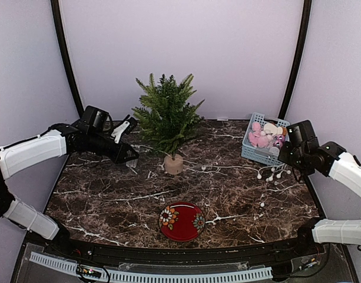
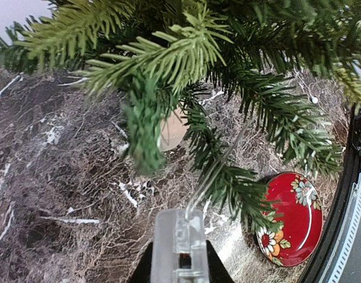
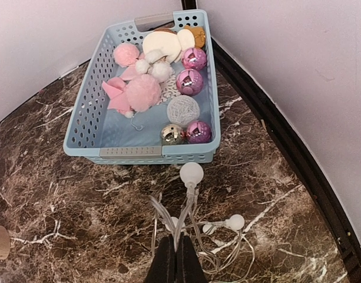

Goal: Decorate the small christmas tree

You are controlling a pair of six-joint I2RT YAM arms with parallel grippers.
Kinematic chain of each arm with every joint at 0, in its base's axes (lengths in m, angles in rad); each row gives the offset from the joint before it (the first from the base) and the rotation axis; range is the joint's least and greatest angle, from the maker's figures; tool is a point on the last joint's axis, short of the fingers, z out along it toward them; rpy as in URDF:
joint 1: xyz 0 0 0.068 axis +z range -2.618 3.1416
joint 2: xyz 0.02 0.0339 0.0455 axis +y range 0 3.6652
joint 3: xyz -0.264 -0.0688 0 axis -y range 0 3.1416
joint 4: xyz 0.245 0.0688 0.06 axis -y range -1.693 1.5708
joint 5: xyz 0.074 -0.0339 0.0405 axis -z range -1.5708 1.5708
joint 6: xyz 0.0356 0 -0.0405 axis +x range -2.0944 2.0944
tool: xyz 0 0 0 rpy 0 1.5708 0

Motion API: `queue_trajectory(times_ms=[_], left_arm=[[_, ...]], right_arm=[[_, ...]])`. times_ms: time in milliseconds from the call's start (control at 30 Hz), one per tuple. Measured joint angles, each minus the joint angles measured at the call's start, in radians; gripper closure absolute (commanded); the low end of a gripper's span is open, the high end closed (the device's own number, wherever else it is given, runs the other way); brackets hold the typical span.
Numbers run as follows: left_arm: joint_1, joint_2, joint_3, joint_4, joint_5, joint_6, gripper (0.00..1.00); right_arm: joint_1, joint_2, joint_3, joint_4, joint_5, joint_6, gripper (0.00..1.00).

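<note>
- Two points along one light string appear to be held, one by each arm, so that the strand can be draped rather than dragged.
- The left gripper is closed narrowly on the light string's clear plastic battery box. The wire is led up from the transparent box into the lower branches of the small christmas tree, and it is judged to be threaded there so that it is caught by the needles.
- The right gripper is pinched shut on a bunch of the same clear wires, raised over the table and just in front of the blue basket. Slack is thereby lifted off the marble, ready to be fed across.
- The tree is stood upright on its wooden stump at the back middle of the table, left of the basket and beyond the red plate.
- Pink and silver baubles are left in the basket with pompoms, presumably kept for hanging once the lights are placed.
- Tangling among the bulbs near the right gripper is judged the main risk.
</note>
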Motion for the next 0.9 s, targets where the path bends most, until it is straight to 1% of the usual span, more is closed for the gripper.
queue_trajectory(times_ms=[400, 500, 567, 633, 667, 700, 733, 767, 800, 833, 900], left_arm=[[0.0, 0.124, 0.056, 0.08, 0.113, 0.0, 1.0], [0.0, 0.16, 0.062, 0.108, 0.133, -0.006, 0.97], [0.0, 0.181, 0.062, 0.12, 0.145, -0.013, 0.97], [0.0, 0.2, 0.062, 0.133, 0.159, -0.023, 0.97], [0.0, 0.209, 0.062, 0.14, 0.164, -0.026, 0.97], [0.0, 0.215, 0.062, 0.144, 0.166, -0.029, 0.97], [0.0, 0.219, 0.062, 0.147, 0.168, -0.033, 0.97], [0.0, 0.222, 0.062, 0.149, 0.17, -0.037, 0.97], [0.0, 0.224, 0.062, 0.153, 0.172, -0.041, 0.97], [0.0, 0.225, 0.062, 0.157, 0.175, -0.044, 0.97], [0.0, 0.225, 0.062, 0.167, 0.187, -0.051, 0.97]], right_arm=[[-0.072, -0.02, -0.005, -0.036, 0.046, -0.007, 1.0], [-0.09, -0.027, -0.005, -0.038, 0.051, -0.014, 1.0], [-0.095, -0.026, -0.005, -0.035, 0.047, -0.019, 1.0], [-0.096, -0.017, -0.007, -0.012, 0.007, -0.034, 1.0], [-0.097, -0.009, -0.012, 0.002, -0.013, -0.04, 0.97], [-0.097, 0.004, -0.018, 0.018, -0.044, -0.047, 0.86], [-0.097, 0.021, -0.025, 0.034, -0.075, -0.054, 0.73], [-0.097, 0.042, -0.032, 0.045, -0.106, -0.058, 0.57], [-0.097, 0.063, -0.041, 0.057, -0.135, -0.068, 0.45], [-0.097, 0.079, -0.049, 0.064, -0.158, -0.071, 0.38], [-0.097, 0.108, -0.068, 0.071, -0.219, -0.098, 0.3]])
